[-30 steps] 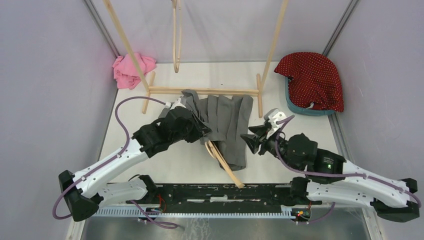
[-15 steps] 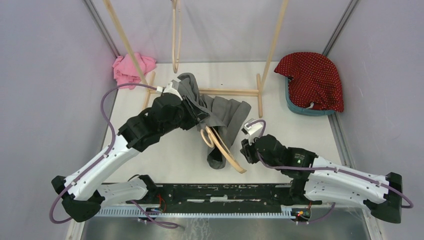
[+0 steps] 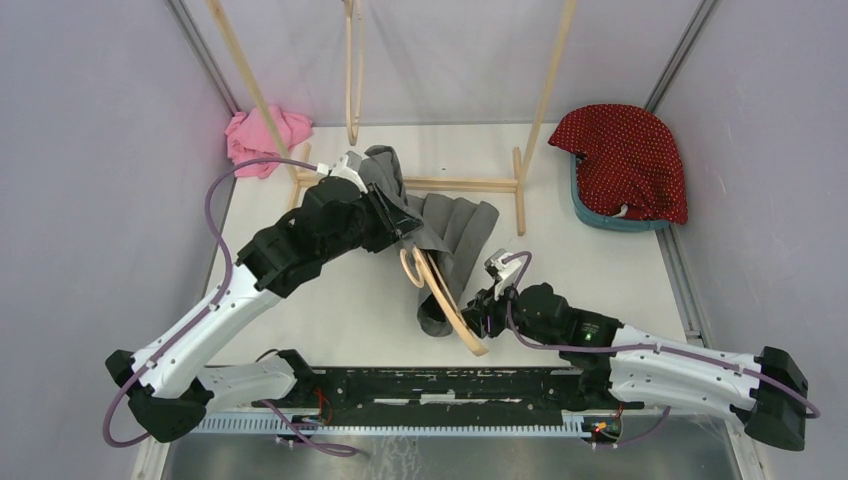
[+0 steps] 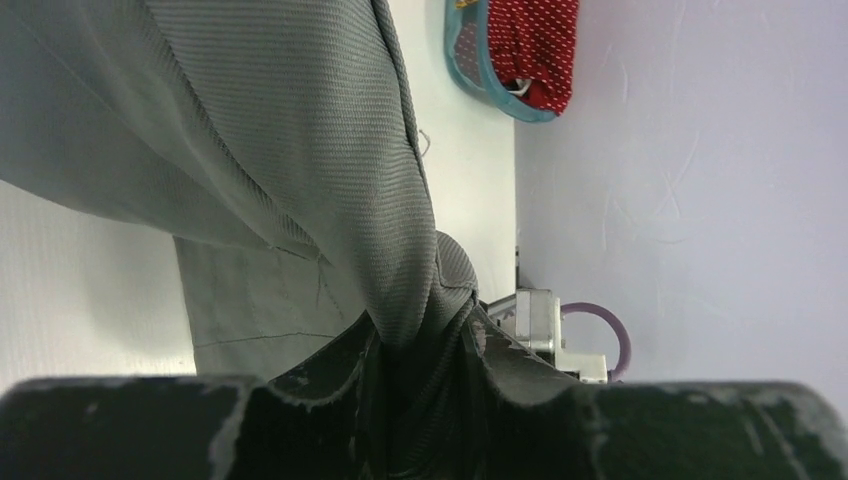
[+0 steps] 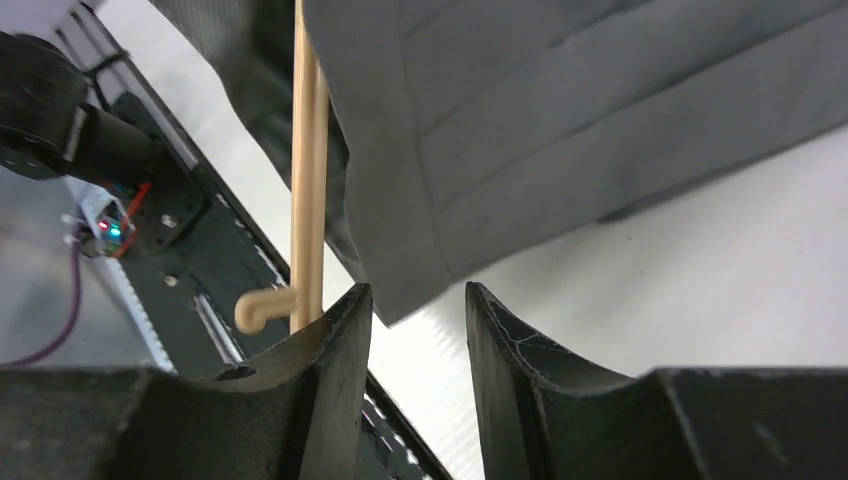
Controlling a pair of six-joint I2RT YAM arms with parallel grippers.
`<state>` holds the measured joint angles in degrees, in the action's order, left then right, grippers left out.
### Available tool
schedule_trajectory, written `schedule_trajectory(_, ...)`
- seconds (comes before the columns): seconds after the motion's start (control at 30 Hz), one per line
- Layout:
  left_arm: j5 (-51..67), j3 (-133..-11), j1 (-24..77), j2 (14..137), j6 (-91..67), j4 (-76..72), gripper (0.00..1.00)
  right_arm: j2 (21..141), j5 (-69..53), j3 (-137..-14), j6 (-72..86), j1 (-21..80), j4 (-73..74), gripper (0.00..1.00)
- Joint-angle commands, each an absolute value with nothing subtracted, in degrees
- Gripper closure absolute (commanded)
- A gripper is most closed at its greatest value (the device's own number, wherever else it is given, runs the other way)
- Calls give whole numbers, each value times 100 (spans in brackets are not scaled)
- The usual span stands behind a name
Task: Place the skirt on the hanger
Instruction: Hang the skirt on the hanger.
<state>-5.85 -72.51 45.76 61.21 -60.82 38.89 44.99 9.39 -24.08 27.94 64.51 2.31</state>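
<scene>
**Skirt pinched by the left gripper, hanger slanting across it**

The left gripper [image 4: 418, 338] was pressed together on a bunched fold of the grey skirt [image 3: 455, 225]. The cloth was squeezed between its two fingers and spilled away from them. From that hold, just in front of the low crossbar of the wooden rack [image 3: 440, 183], the skirt trailed toward the near edge of the table [image 3: 340, 310], where its lower end lay crumpled on the surface.

The right gripper [image 5: 415, 300] sat low beside that lower end with its fingers spread. Only a corner of the hem and bare tabletop showed in the gap, and nothing was clamped there.

The wooden hanger [image 3: 448, 305] slanted across the lower part of the skirt. Its hook end pointed toward the left gripper and its other tip toward the arms' bases. In the right wrist view it ran just outside the finger on the left of that view, not between the two. Whether it touched that finger could not be told.

A second hanger [image 3: 352, 80] hung from the top of the rack. A pink cloth [image 3: 262, 138] lay bunched by the rack's left leg. Well apart at the far right, a red dotted cloth [image 3: 625, 155] draped over a teal basket [image 3: 585, 208].

The skirt was plain grey with a fine ribbed weave. Its pleats ran lengthwise, and they lay flat near the hem and gathered tight at the pinch.
</scene>
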Motion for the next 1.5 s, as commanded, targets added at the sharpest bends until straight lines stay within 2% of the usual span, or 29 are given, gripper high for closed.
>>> schedule_trajectory(0.0, -58, -7455, 4542, 5907, -5960, 2869, 97, 4292, 558, -2281, 3091, 6371, -819, 55)
schedule_trajectory(0.23, 275, -7883, 4538, 6025, -6035, 2571, 97, 4247, 133, -2210, 3238, 6313, -999, 54)
schedule_trajectory(0.57, 332, -8300, 4541, 6128, -6031, 2564, 97, 4436, 1044, -2566, 3106, 6313, 42, 52)
schedule_trajectory(0.9, 239, -8280, 4542, 6157, -5990, 2578, 97, 4181, 1446, -2645, 2879, 6312, 9, 49)
schedule_trajectory(1.23, 253, -8331, 4539, 6147, -5986, 2586, 97, 5157, 1791, -3213, 2631, 6311, -171, 51)
schedule_trajectory(1.33, 196, -8358, 4536, 6127, -5960, 2623, 97, 5218, 1692, -3158, 2660, 6315, -313, 56)
schedule_trajectory(1.4, 170, -8360, 4542, 6115, -5952, 2634, 97, 5187, 1651, -3096, 2678, 6312, -373, 67)
schedule_trajectory(1.47, 128, -8365, 4544, 6109, -5929, 2662, 97, 5143, 1628, -3077, 2666, 6311, -321, 83)
